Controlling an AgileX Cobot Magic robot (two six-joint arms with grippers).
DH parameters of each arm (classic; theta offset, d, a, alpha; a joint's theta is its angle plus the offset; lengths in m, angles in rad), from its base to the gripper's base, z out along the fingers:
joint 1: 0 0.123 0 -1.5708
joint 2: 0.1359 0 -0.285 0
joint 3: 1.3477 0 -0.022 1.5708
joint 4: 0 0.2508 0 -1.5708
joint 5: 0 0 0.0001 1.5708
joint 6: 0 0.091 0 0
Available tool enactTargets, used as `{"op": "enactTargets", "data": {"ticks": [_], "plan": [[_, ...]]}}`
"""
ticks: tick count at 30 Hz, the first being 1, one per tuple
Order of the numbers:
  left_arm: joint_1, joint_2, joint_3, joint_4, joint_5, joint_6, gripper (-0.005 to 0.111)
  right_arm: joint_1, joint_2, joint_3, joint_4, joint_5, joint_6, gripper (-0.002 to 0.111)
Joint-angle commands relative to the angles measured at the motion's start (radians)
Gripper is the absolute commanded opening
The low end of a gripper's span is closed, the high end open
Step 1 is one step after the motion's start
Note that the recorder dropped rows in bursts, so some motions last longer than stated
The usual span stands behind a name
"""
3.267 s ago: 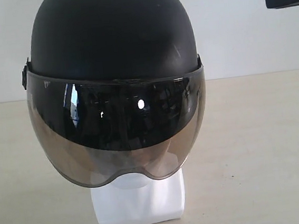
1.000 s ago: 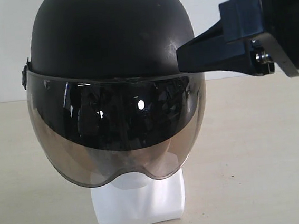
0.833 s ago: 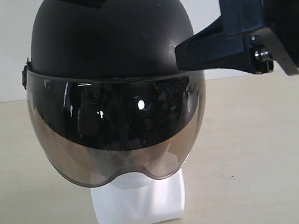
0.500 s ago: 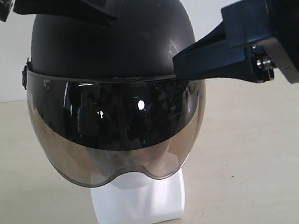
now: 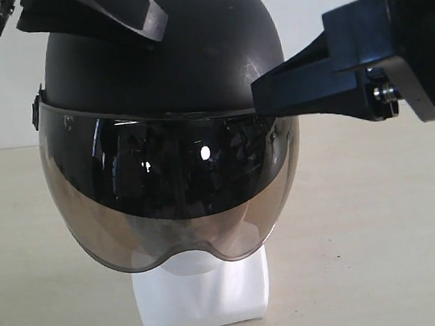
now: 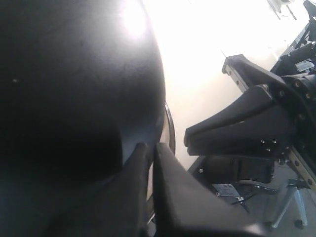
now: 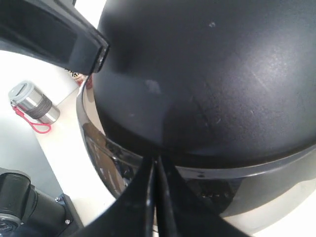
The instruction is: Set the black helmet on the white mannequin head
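Note:
The black helmet [image 5: 161, 53] sits over the white mannequin head [image 5: 203, 295]. Its tinted visor [image 5: 174, 190] covers the face, so only the chin and squarish base show. My left gripper [image 5: 154, 26] comes in from the upper left, shut and empty, its tips against the helmet's crown [image 6: 69, 74]. My right gripper [image 5: 260, 89] reaches in from the right, also shut and empty, with its tips touching the helmet's side just above the visor rim [image 7: 157, 160]. In the left wrist view my left gripper [image 6: 150, 145] lies along the shell.
The mannequin stands on a pale table [image 5: 377, 217] with a white wall behind it. A steel bottle [image 7: 32, 103] with a red cord stands on the table beyond the helmet. The right arm's body [image 5: 421, 35] fills the upper right.
My left gripper has come down into view from the top left onto the helmet's crown. My right gripper has moved well in from the upper right edge to the helmet's side. The helmet has not moved.

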State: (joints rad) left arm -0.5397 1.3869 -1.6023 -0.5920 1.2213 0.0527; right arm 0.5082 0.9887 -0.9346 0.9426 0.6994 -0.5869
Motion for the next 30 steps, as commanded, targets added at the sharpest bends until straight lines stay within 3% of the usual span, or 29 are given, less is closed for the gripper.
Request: {"op": "enactTargets", "data": {"ticks": [1, 18, 30], "plan": [[-0.005, 0.009, 0.003, 0.005, 0.0, -0.008, 0.004, 0.001, 0.0, 0.005, 0.002, 0.005, -0.006, 0.0], [-0.005, 0.039, 0.003, 0.013, 0.0, 0.0, 0.004, 0.001, 0.0, 0.065, 0.002, 0.004, -0.004, 0.0], [-0.005, 0.039, 0.003, 0.013, 0.0, 0.0, 0.004, 0.001, 0.023, 0.017, 0.089, -0.065, -0.06, 0.0]]}}
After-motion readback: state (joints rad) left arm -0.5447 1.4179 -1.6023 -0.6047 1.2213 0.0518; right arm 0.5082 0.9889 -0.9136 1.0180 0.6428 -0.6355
